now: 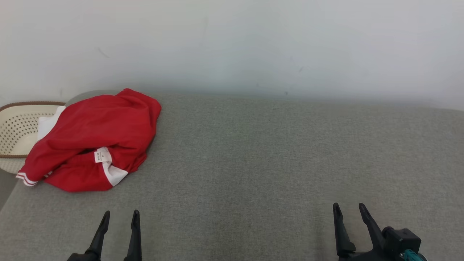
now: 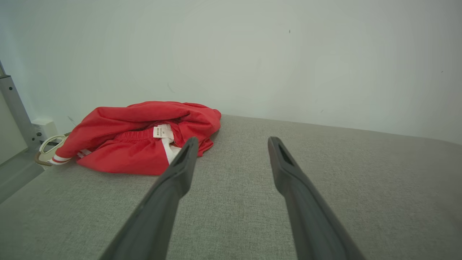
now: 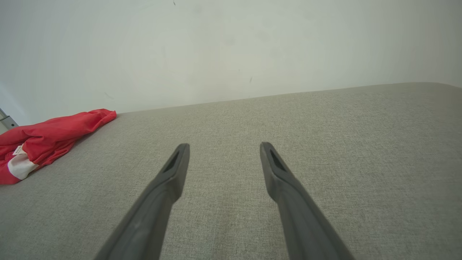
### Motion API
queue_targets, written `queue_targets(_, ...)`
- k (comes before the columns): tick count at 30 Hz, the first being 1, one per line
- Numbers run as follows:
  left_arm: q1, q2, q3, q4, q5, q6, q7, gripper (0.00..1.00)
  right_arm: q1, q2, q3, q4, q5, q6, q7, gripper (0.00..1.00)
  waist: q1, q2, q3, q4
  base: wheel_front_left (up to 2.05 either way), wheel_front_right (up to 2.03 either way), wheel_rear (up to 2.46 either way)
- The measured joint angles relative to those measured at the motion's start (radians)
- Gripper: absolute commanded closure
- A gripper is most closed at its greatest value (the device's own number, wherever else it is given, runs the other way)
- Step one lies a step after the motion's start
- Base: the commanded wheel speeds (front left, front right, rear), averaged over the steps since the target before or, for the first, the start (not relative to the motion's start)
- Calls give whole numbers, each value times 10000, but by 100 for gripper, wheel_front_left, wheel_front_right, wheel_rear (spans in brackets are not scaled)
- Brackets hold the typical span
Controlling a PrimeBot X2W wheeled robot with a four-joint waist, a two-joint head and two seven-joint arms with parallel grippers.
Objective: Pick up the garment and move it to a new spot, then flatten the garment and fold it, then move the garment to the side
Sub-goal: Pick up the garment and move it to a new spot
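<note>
Ahead and left of the left gripper (image 1: 121, 212), the garment (image 1: 90, 139) is lying in a crumpled heap, untouched. Both sets of jaws are standing spread and empty, the right gripper (image 1: 348, 206) sitting well apart from it. The left should probably be going in low and pinching a thick fold, not the loose label. It's looking like thin, slippery red cloth with white trim, its far edge draping over a perforated cream basket (image 1: 14, 127). A matte grey woven pad (image 1: 272, 163) is lying underneath.

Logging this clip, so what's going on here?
Nothing is being handled yet. A red garment lies crumpled at the left end of the grey surface, by a basket. The left gripper and right gripper are both open at the near side, clear of the garment.
</note>
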Motion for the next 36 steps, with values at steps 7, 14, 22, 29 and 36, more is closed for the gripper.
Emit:
queue_targets(7, 10, 25, 94, 65, 146, 46, -2, 0, 29, 2, 10, 146, -6, 0, -75, 0, 0, 0, -31, 727, 0, 0, 0)
queue_targets(14, 63, 105, 236, 123, 234, 128, -10, 0, 142, 0, 56, 288, 63, 0, -169, 0, -1, 0, -166, 1729, 0, 0, 0)
queue_targets(22, 243, 238, 284, 140, 322, 167, -12, 0, 204, 0, 169, 493, 207, 0, -290, 0, -2, 0, -355, 3000, 0, 0, 0)
queue_targets(29, 326, 357, 644, -167, 307, 366, -12, 0, -210, 6, 627, 704, 257, 0, -376, 0, -2, 0, -420, 3916, 0, 0, 0)
queue_targets(36, 612, 339, 880, -531, 293, 541, -12, 0, -613, 6, 911, 974, 255, 0, -393, 0, -1, 0, -242, 4261, 0, 0, 0)
